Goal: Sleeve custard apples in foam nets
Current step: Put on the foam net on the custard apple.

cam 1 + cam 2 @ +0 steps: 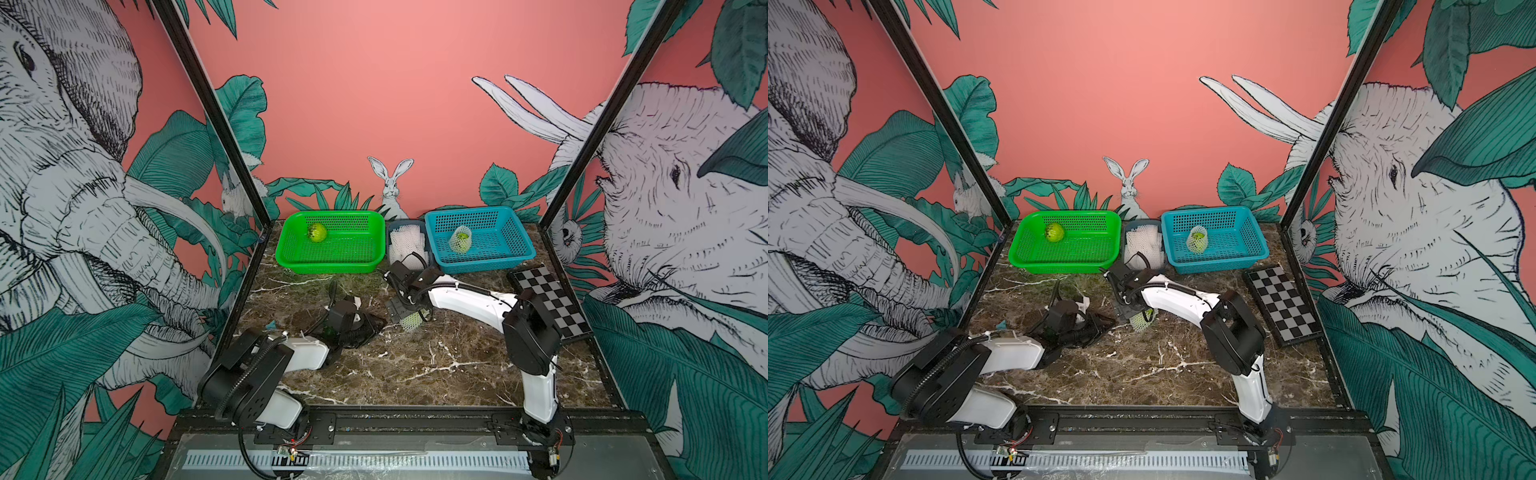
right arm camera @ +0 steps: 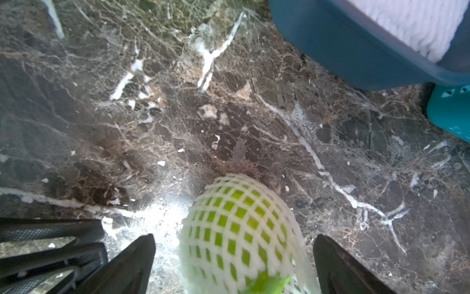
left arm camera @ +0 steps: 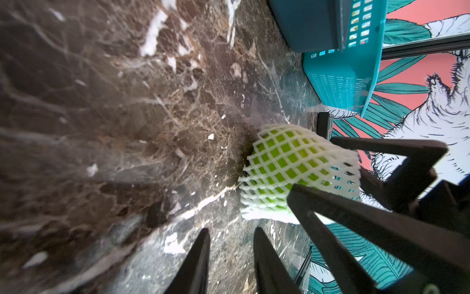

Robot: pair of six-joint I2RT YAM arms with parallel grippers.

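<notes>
The green basket (image 1: 332,266), grey bin (image 1: 390,243) and blue basket (image 1: 486,267) stand close-packed along the table (image 1: 415,374)'s back edge. A checkerboard (image 1: 548,299) lines the right edge. The left arm (image 1: 307,353), right arm (image 1: 469,303) and netted custard apple (image 1: 411,321) crowd the middle; the marble by the front edge lies open.

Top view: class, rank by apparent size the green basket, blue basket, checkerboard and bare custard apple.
1. green basket and blue basket: look alike, not ranked.
2. checkerboard.
3. bare custard apple.
</notes>
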